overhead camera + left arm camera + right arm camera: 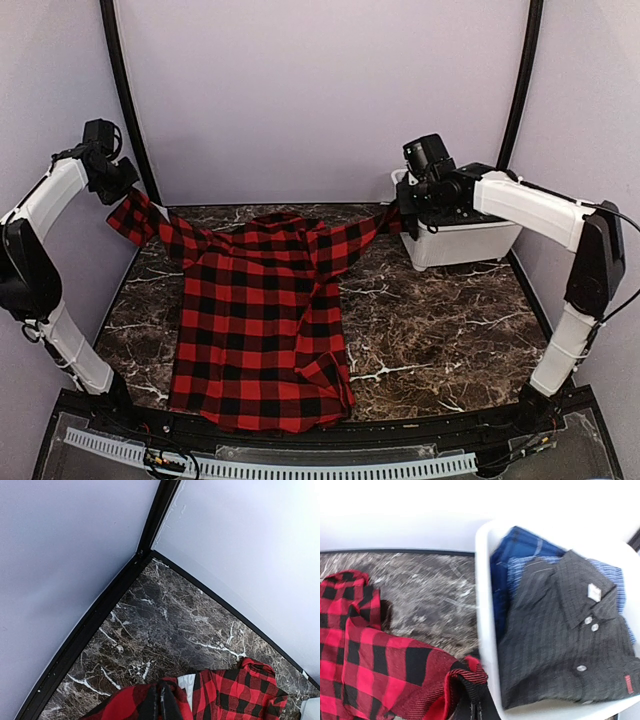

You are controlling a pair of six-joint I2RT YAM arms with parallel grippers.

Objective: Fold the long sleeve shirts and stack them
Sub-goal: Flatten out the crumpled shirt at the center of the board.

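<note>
A red-and-black check flannel shirt (262, 320) lies spread on the marble table, body toward the near edge, sleeves stretched out to both sides. My left gripper (122, 188) is shut on the left sleeve's end and holds it up at the far left; its closed fingertips (163, 700) pinch the cloth beside a white patch (186, 684). My right gripper (405, 212) is shut on the right sleeve's end next to the tub; its fingertips (479, 705) clamp the red cuff (465, 672). More folded shirts, a dark grey one (560, 630) and blue ones (520, 550), lie in the tub.
A white plastic tub (462, 238) stands at the far right of the table; its rim (485, 605) is right beside my right gripper. Black frame posts (125, 100) rise at both back corners against the pale walls. Marble tabletop (440, 320) shows right of the shirt.
</note>
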